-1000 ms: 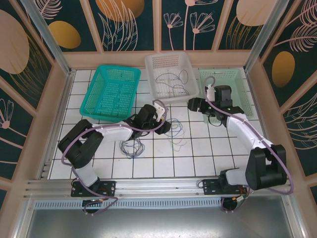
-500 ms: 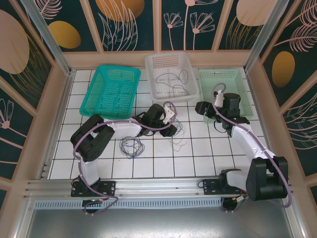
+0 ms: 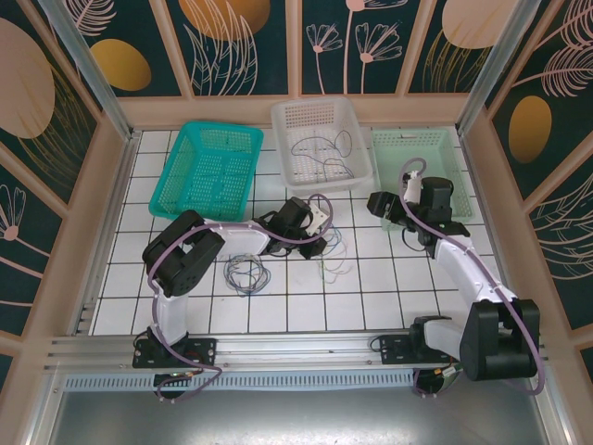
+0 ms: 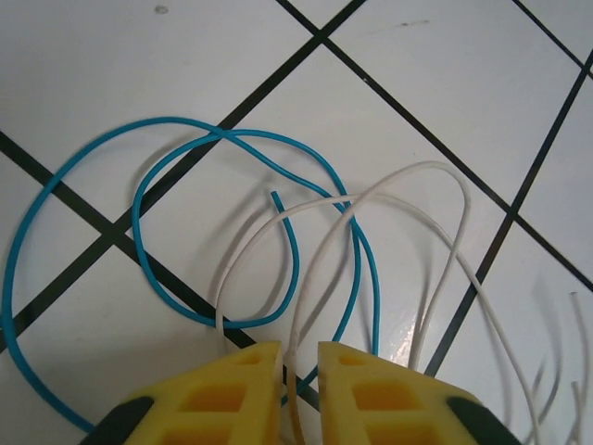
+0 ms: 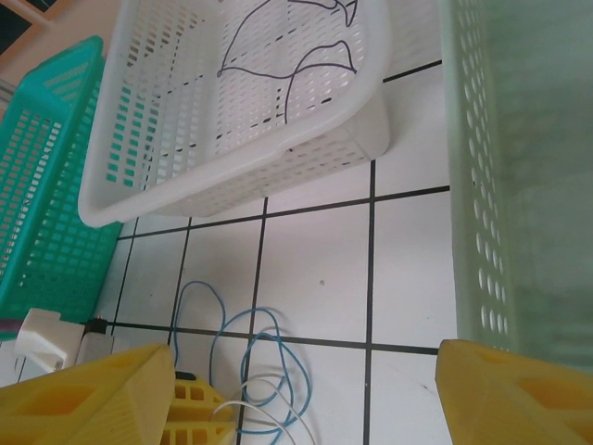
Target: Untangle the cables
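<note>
White tiled tabletop (image 3: 371,297) with dark grout, walled by leaf-patterned panels (image 3: 93,46). Before the white basket (image 3: 320,139), the left gripper (image 4: 299,350) is closing around a pale cable (image 4: 434,165). Right of that basket, the right gripper (image 5: 306,371) gapes wide, empty.

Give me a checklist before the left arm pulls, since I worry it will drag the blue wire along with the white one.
1. White cable between the left hand's fingers: ok, it runs into the gap.
2. Grip firm on it: cannot tell; a narrow gap shows between the fingers.
3. Blue cable free of the white one: not ok, they cross just ahead of the fingers.
4. Right hand open and empty: ok, nothing lies between its fingers.
5. Dark grey loop out of the pull: ok, it lies apart from the left hand.
</note>
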You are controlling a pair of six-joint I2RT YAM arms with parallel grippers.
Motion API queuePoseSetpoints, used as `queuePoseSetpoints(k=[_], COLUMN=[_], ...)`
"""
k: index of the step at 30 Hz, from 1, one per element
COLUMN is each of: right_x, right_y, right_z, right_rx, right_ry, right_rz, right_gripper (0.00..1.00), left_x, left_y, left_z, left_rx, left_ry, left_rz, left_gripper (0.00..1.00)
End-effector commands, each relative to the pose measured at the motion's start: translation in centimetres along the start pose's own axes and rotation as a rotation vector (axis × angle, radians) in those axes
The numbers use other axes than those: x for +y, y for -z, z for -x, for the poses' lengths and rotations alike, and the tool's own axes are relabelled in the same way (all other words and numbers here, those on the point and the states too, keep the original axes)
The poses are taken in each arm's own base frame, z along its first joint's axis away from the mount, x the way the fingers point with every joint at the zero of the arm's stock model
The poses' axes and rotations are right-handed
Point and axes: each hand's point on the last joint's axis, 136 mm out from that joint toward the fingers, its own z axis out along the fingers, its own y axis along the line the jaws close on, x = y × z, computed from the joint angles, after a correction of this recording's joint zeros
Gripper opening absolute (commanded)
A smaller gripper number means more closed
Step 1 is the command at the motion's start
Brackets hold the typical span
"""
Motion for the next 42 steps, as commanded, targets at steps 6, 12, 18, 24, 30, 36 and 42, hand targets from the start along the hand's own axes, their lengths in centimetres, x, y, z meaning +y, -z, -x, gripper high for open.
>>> queuePoseSetpoints(k=[6,12,18,24,30,36,42], right_x=[-0.3,-0.3,-0.1,1.1,3.1,5.1,7.3], right_y=[0.1,0.4,0.7,1.3,2.5,3.1,4.2], right_z=[-1.3,-1.8,-1.5,-1.3,-1.7,-2.1,-2.1], right_rx=[-0.001,-0.009,-0.02,-0.05,-0.129,-0.158,-0.233], right_ry=[-0.018,-0.028,-0.019,0.013,0.062,0.155,0.249], right_rz=[0.026,0.027,0.028,0.09,0.206,0.241,0.251], right_gripper=[0.74,0.74,0.74,0.74,0.76,0.78,0.83], left_x=[-2.3,-2.9,-3.3,-4.8,-7.0,-8.8,-9.4], left_y=[3.4,4.4,4.6,11.0,18.1,21.6,23.2], left_z=[3.7,4.4,4.5,10.0,14.9,17.0,18.5], left_rx=[-0.129,-0.166,-0.182,-0.392,-0.592,-0.703,-0.764], left_ry=[-0.044,-0.053,-0.033,-0.057,-0.075,-0.067,-0.06], left_rz=[-0.018,-0.027,-0.047,-0.01,-0.01,-0.07,-0.078], left_gripper=[0.1,0.05,0.0,0.0,0.0,0.0,0.0])
